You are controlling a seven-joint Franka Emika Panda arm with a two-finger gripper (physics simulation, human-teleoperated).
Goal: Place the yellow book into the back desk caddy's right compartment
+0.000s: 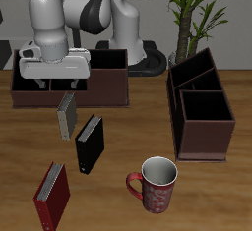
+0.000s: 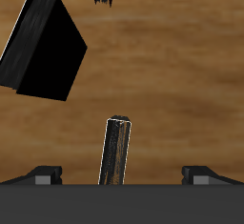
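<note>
Three books on the surface [image 1: 197,201]; yellow book [image 1: 67,116] stands upright under the tool [image 1: 57,81], fingers spread either side, not clamped. Back desk caddy [image 1: 108,89] sits at its 6 o'clock. Tool aligned for a spine pinch.

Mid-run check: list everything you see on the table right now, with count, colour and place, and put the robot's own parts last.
yellow book: one, greyish-tan, standing upright on the table directly below the gripper, in front of the back desk caddy.
black book: one, black, standing just in front of the yellow book.
red book: one, dark red, near the table's front edge.
mug: one, red patterned with white inside, near the front edge.
back desk caddy: one, dark maroon-brown, at the table's back, partly behind the gripper.
second desk caddy: one, same colour, beside the plant.
potted plant: one, green, at the back.
gripper: one, white and grey, open, above the yellow book.
</note>
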